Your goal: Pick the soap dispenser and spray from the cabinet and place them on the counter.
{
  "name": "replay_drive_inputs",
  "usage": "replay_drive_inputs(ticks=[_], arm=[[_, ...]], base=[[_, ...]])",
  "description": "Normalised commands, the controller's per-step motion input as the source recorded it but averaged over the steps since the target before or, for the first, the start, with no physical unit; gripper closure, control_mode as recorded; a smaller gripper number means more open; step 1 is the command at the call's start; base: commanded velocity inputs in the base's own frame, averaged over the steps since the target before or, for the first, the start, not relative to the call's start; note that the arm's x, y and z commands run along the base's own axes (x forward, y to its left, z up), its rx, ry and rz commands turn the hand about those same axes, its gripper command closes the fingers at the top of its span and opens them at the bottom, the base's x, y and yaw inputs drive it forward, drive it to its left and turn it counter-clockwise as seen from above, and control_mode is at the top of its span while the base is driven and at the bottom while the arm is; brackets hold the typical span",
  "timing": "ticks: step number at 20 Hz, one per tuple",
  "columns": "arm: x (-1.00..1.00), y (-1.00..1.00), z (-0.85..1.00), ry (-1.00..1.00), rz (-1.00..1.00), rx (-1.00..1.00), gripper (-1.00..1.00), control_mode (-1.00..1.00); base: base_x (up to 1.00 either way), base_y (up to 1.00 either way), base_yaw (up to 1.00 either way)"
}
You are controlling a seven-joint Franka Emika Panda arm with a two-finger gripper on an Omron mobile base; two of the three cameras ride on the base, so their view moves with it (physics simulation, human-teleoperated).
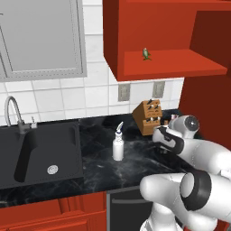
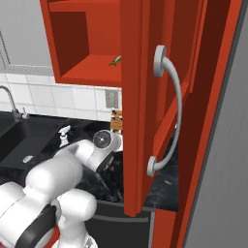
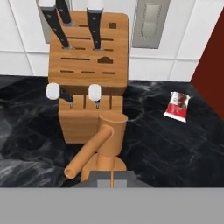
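Remote station inventory, as I see it. Item: black marble-look table (image 1: 97, 168) with faint white veining, running from the sink to the red side panel. Item: slim white plastic spray bottle (image 1: 118, 145) with a pointed white-grey nozzle, standing upright about midway between the table's back and front edges, near the sink's right rim and well apart from the other goods. Item: small tan-orange soap dispenser (image 3: 108, 146) with a pump top, upright on the table just in front of the knife block, close under the hand camera, its spout pointing to the lower left of that view. Item: light wooden knife block (image 3: 89, 70) with black-handled and white-capped knives, at the table's back edge against the white tiles. Item: small red-and-white packet (image 3: 176, 106), lying flat near the table's right end, beside the block and clear of it. Item: white robot hand (image 1: 158, 134), low over the table in front of the block; its jaws are closed right down, the tips are hidden from me, and I cannot tell whether they grip the dispenser. Item: glossy red wall cabinet (image 1: 149, 27), standing open, its door (image 2: 138, 97) with a curved silver bar handle (image 2: 170, 109) swung out. Item: small green object (image 1: 146, 54) on the cabinet shelf, too small to name. Item: black sink basin (image 1: 49, 144) at the table's left end, with a grey curved tap (image 1: 11, 110). Item: grey wall outlet (image 3: 148, 22) above the block.
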Motion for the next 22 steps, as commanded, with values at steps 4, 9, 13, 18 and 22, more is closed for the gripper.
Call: replay_drive_inputs(ticks=[4, 9, 13, 18, 22], arm=[[0.05, 0.0, -0.1, 0.0, 0.0, 0.0, 1.0, -1.0], [0.0, 0.0, -0.04, 0.0, 0.0, 0.0, 1.0, -1.0], [0.0, 0.03, 0.0, 0.0, 0.0, 0.0, 1.0, -1.0], [0.0, 0.11, 0.0, 0.0, 0.0, 0.0, -1.0, -1.0], [-0.05, 0.06, 0.0, 0.0, 0.0, 0.0, -1.0, -1.0]], base=[[0.0, 0.0, 0.0], [0.0, 0.0, 0.0], [0.0, 0.0, 0.0], [0.0, 0.0, 0.0], [0.0, 0.0, 0.0]])
